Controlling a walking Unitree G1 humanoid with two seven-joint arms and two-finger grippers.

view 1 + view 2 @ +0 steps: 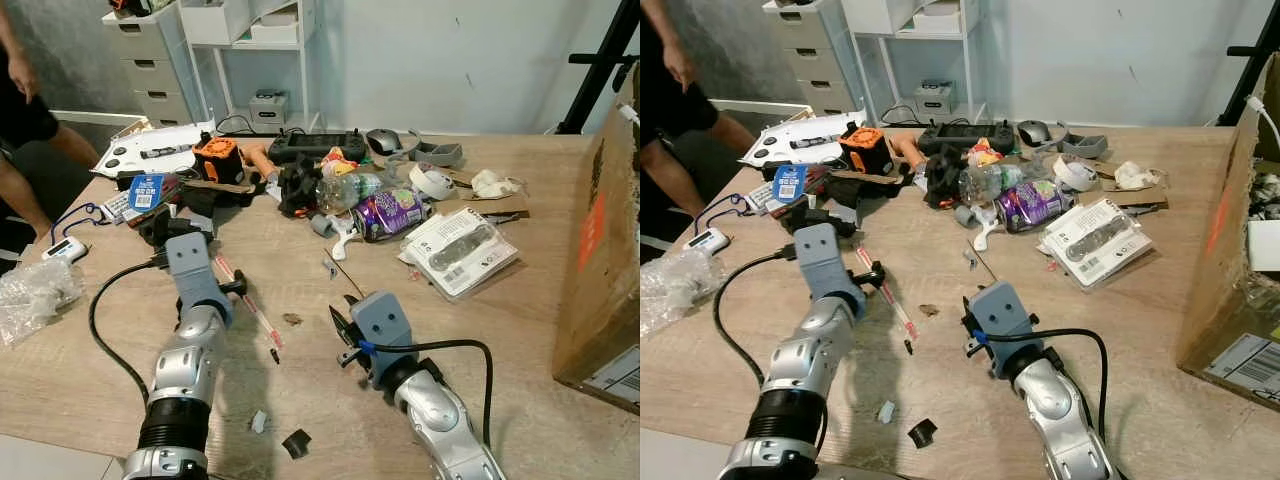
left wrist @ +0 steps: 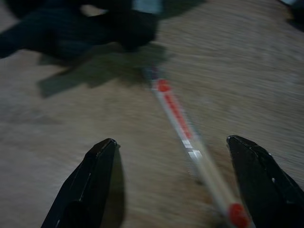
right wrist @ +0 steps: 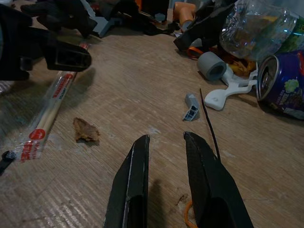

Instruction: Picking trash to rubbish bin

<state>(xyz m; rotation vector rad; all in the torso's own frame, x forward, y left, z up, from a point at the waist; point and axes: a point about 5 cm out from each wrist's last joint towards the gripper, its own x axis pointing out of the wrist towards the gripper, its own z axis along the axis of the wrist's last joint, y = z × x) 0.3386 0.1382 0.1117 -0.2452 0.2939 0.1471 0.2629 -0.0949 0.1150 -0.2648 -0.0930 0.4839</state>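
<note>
On the wooden table [image 1: 480,340] a wrapped pair of chopsticks [image 1: 252,308] lay near the middle, slanting away from the clutter at the far side. The left gripper [image 2: 171,185] hung low over it with its fingers spread wide, the wrapper running between them and closest to the right-hand finger. The right gripper [image 3: 164,156] hovered just right of it, its fingers a narrow gap apart and holding nothing, with a brown scrap [image 3: 85,130] lying between it and the sticks. I judged the packet light, stiff along its length and slick in its plastic sleeve. A pinch across the middle looked safest; an end grip might let it swing or slide out. A large cardboard box [image 1: 605,250] stood at the right edge.
</note>
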